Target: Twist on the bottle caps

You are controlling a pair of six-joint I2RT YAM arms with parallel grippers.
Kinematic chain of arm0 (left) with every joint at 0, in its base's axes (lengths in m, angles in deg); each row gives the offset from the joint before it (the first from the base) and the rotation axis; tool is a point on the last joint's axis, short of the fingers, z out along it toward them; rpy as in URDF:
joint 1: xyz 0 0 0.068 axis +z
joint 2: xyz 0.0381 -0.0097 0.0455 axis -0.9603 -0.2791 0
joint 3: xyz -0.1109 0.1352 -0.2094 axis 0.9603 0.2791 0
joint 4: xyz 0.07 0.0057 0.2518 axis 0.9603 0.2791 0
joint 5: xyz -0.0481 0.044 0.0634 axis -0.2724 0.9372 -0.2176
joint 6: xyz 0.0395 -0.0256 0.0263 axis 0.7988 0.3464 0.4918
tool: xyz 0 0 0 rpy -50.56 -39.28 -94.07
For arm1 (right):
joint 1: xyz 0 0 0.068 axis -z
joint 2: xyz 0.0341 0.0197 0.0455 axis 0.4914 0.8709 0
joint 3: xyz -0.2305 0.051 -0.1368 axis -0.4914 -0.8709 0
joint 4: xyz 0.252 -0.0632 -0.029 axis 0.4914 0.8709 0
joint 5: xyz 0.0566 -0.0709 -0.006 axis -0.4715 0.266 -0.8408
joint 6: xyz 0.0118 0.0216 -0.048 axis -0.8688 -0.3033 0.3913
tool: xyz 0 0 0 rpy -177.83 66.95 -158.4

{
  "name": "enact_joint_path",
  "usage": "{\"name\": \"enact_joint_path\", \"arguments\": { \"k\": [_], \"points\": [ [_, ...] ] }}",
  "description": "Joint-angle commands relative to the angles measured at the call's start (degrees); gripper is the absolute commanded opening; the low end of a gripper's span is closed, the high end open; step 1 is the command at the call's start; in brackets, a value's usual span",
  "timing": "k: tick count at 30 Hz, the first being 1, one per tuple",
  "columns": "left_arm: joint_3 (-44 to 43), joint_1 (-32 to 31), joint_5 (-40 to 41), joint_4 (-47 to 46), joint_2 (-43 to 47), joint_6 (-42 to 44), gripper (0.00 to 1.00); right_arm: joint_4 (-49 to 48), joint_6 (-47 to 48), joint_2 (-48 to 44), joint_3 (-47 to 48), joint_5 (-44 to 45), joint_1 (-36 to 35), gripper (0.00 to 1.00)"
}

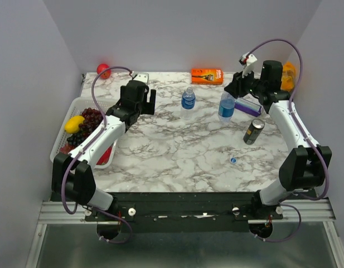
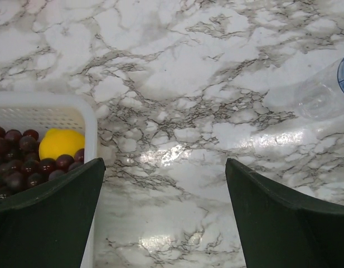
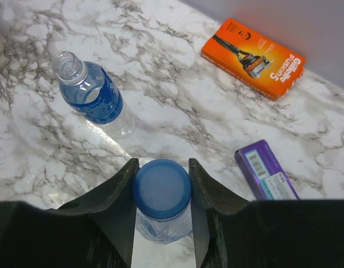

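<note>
One clear bottle (image 1: 188,99) with a blue label stands uncapped on the marble table; it also shows in the right wrist view (image 3: 89,92). My right gripper (image 3: 161,163) is shut on a blue cap (image 3: 161,188) that sits on top of the second bottle (image 3: 160,228), which stands right of the first in the top view (image 1: 227,107). The second blue cap (image 1: 233,160) lies loose on the table nearer the front. My left gripper (image 2: 165,163) is open and empty above bare table, left of the uncapped bottle, whose edge shows in the left wrist view (image 2: 328,89).
A dark drink can (image 1: 253,131) stands right of the bottles. A purple box (image 3: 266,174) and an orange razor box (image 3: 252,57) lie at the back. A white basket (image 1: 71,114) with a lemon (image 2: 60,143) and grapes sits at the left edge.
</note>
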Motion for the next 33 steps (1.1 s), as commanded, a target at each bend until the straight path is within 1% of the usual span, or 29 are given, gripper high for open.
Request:
{"name": "enact_joint_path", "arguments": {
  "k": [1, 4, 5, 8, 12, 16, 19, 20, 26, 29, 33],
  "points": [
    [-4.67, 0.61, 4.58, -0.27, -4.00, 2.73, 0.99, -6.45, 2.19, 2.41, -0.93, -2.38, 0.71, 0.02],
    [-6.18, 0.61, 1.87, 0.44, -5.67, 2.99, 0.99, -7.50, 2.98, 3.56, -1.71, -2.21, 0.98, 0.04],
    [-6.53, 0.61, 1.51, 0.62, -6.03, 2.99, 0.99, -8.11, 2.98, 3.91, -2.15, -2.12, 1.41, 0.07],
    [-7.50, 0.61, 1.24, 1.59, -7.52, 2.20, 0.99, -11.54, 2.02, 4.18, -4.43, -2.47, 1.94, 0.11],
    [-7.50, 0.61, 0.54, 1.94, -8.05, 2.20, 0.99, -18.55, -0.44, 3.74, -7.78, -3.35, 2.30, 0.12],
    [-7.76, 0.61, 0.80, 2.55, -8.58, 2.46, 0.99, -20.25, -1.41, 3.91, -9.10, -4.22, 2.30, 0.14],
    [-7.67, 0.61, 0.80, 2.47, -8.84, 2.64, 0.99, -20.34, -1.59, 4.18, -9.54, -4.66, 2.38, 0.20],
    [-7.50, 0.70, 0.80, 2.46, -8.93, 2.46, 0.99, -20.34, -1.50, 4.44, -9.63, -4.58, 2.30, 0.25],
    [-7.23, 0.70, -0.51, 2.73, -9.46, 2.20, 0.99, -20.16, -1.50, 4.97, -10.07, -3.79, 2.30, 0.40],
    [-7.15, 0.70, -0.60, 2.73, -9.37, 2.20, 0.99, -20.07, -1.15, 5.14, -10.33, -3.17, 2.39, 0.44],
    [-7.06, 0.70, -0.69, 2.64, -9.37, 2.11, 0.99, -19.55, -1.24, 5.67, -10.24, -2.82, 2.38, 0.46]
  ]
}}
